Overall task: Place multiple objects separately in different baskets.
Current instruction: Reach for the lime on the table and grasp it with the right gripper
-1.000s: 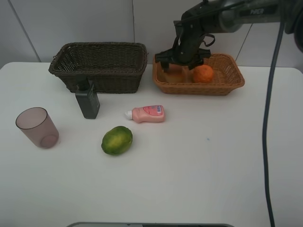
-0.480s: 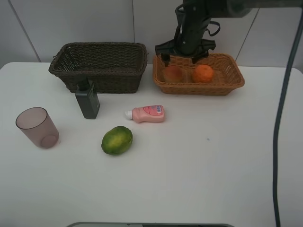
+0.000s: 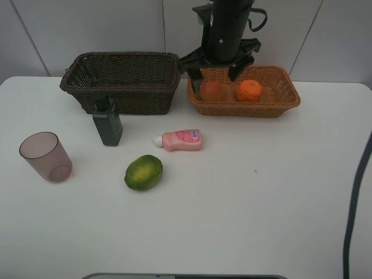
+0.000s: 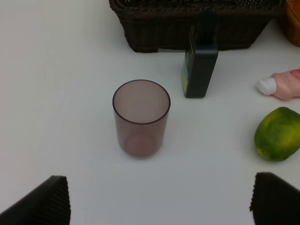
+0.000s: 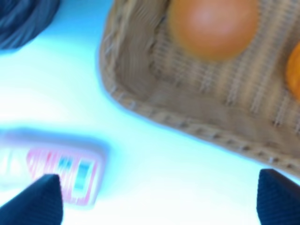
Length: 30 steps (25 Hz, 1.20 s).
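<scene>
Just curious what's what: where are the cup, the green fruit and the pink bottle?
translucent purple-brown cup (image 4: 140, 129): left wrist view, front wall.
green oval fruit (image 3: 143, 172): exterior high view, middle of its skin.
pink white-capped bottle (image 3: 181, 140): exterior high view, middle of its body.

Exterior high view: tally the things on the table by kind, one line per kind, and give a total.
Fruits: 3 (orange, red-orange round fruit, green oval fruit)
Bottles: 2 (pink white-capped bottle, dark green rectangular bottle)
Cups: 1 (translucent purple-brown cup)
Baskets: 2 (dark brown wicker basket, light tan wicker basket)
Total: 8
</scene>
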Each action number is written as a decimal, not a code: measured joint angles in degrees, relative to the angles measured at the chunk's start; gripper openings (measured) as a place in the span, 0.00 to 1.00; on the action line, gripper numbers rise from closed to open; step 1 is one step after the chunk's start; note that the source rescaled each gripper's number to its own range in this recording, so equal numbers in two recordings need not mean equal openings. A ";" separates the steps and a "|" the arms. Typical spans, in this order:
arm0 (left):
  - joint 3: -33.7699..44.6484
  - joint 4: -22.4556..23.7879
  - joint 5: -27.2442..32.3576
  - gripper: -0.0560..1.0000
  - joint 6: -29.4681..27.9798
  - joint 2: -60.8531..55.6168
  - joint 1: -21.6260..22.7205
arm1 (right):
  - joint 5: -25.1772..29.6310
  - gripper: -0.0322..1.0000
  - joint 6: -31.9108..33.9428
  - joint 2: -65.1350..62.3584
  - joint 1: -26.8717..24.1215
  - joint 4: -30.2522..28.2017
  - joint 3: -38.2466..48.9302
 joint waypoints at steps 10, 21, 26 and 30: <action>0.00 0.00 0.00 0.99 0.00 0.00 0.00 | 3.44 0.81 -14.20 -2.77 7.04 5.92 0.00; 0.00 0.00 0.00 0.99 0.00 0.00 0.00 | 3.47 0.81 -35.49 -2.77 15.31 12.70 0.00; 0.00 0.00 0.00 0.99 0.00 0.00 0.00 | 2.80 0.81 -36.74 -1.29 17.76 7.96 0.00; 0.00 0.00 0.00 0.99 0.00 0.00 0.00 | 1.30 0.81 -38.90 0.17 19.12 7.77 0.00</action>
